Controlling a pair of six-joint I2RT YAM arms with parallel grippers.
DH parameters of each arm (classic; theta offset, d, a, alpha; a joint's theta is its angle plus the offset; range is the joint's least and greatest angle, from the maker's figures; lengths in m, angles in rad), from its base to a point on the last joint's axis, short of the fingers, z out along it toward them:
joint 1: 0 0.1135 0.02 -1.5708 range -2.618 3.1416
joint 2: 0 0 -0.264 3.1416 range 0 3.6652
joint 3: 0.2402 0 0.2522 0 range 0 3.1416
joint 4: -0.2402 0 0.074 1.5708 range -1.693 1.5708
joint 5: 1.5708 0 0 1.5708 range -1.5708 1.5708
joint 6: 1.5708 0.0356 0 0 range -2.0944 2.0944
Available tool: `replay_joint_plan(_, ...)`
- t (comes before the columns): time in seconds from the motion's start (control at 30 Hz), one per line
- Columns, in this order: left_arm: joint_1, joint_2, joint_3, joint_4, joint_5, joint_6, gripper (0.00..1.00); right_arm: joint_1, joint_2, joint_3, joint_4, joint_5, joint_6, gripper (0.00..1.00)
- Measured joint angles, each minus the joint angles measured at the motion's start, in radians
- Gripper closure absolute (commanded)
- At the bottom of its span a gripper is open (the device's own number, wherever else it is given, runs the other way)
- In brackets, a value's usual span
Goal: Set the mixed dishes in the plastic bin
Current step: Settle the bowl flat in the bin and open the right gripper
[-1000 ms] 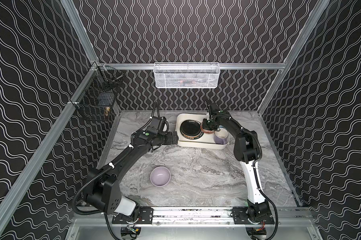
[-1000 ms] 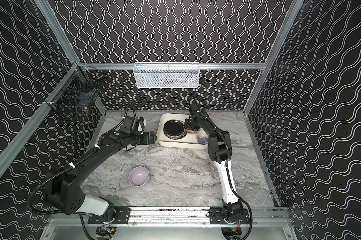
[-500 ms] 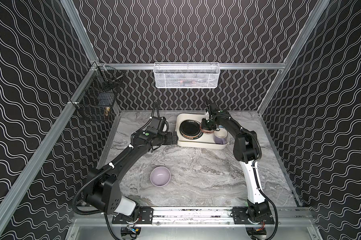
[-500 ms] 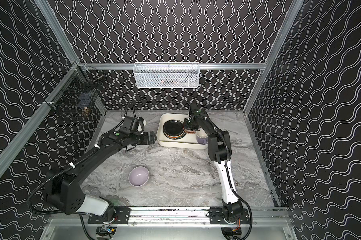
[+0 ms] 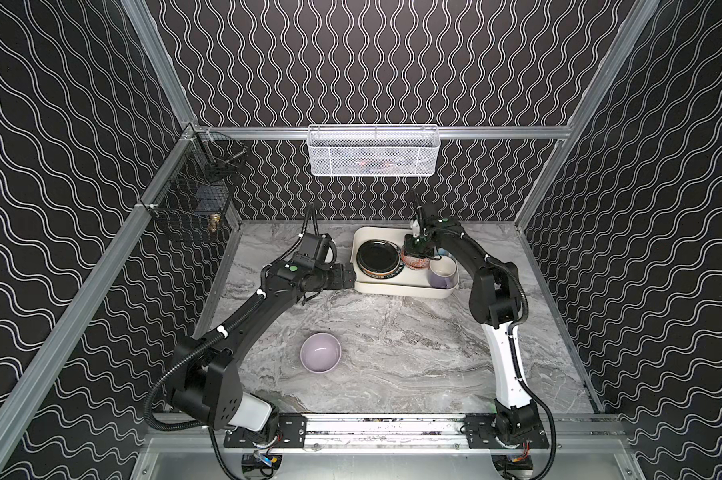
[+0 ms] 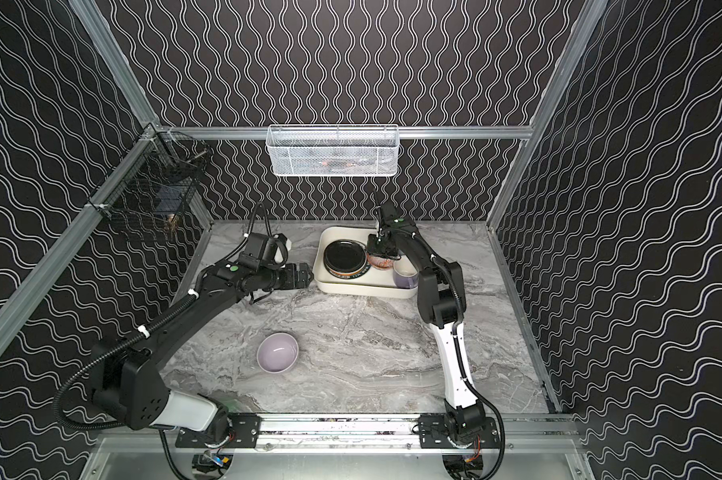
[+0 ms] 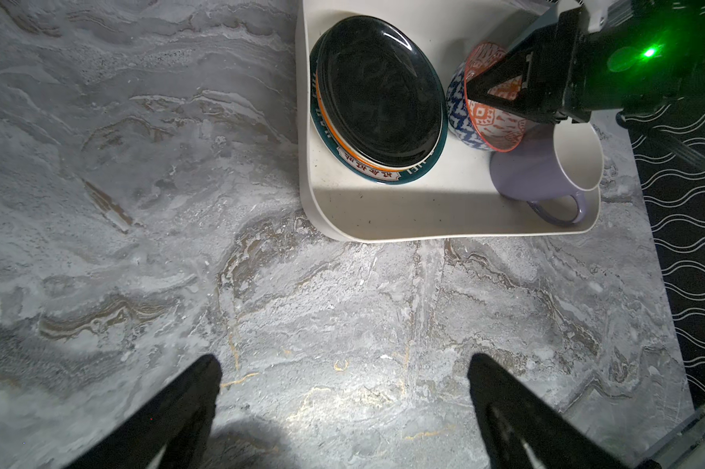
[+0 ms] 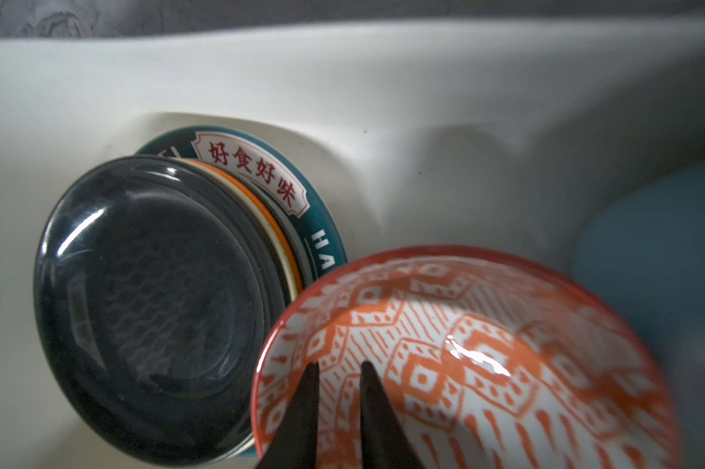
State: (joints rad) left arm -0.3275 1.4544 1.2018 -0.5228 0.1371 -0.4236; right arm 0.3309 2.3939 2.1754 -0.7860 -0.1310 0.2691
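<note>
Black fingers of the left gripper [image 7: 342, 365] stood wide apart over bare marble and held nothing, just left of the plastic bin [image 5: 392, 286] in both top views. Lower centre of the frame, the lilac bowl [image 5: 321, 357] sat alone on the table, well apart from the bin, and looked like the one dish left to move. In the bin, a stack of plates [image 5: 378, 257] with the black one on top filled the left part. To its right came the orange-patterned bowl [image 5: 415, 261], tilted against the stack, then the lilac mug [image 5: 441, 272] standing upright. The right gripper [image 8: 336, 369] hung over the bowl with its fingers close together and a narrow gap between them. Whether it pinched the bowl could not be told. Against the frames from a second earlier, little differed: both arms, the bowl under the right gripper and the lilac bowl kept their places.
</note>
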Motion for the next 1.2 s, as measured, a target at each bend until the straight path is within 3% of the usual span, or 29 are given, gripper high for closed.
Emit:
replay_joint_plan(0.33, 0.0, -0.043, -0.011, 0.0, -0.002, 0.0, 0.01, 0.014, -0.084, -0.07, 0.007, 0.045, -0.003, 0.76)
replay_joint_plan(0.67, 0.0, -0.054, -0.017, 0.0, -0.011, -0.001, 0.01, 0.146, -0.043, -0.031, -0.016, 0.114, -0.047, 0.77)
replay_joint_plan(0.93, 0.0, -0.044, -0.017, 0.0, -0.011, -0.001, 0.01, 0.139, -0.002, -0.005, -0.04, 0.2, -0.068, 0.77)
replay_joint_plan(1.2, 0.001, -0.033, -0.017, 0.0, -0.01, 0.0, 0.01, 0.129, 0.018, 0.012, -0.043, 0.19, -0.071, 0.78)
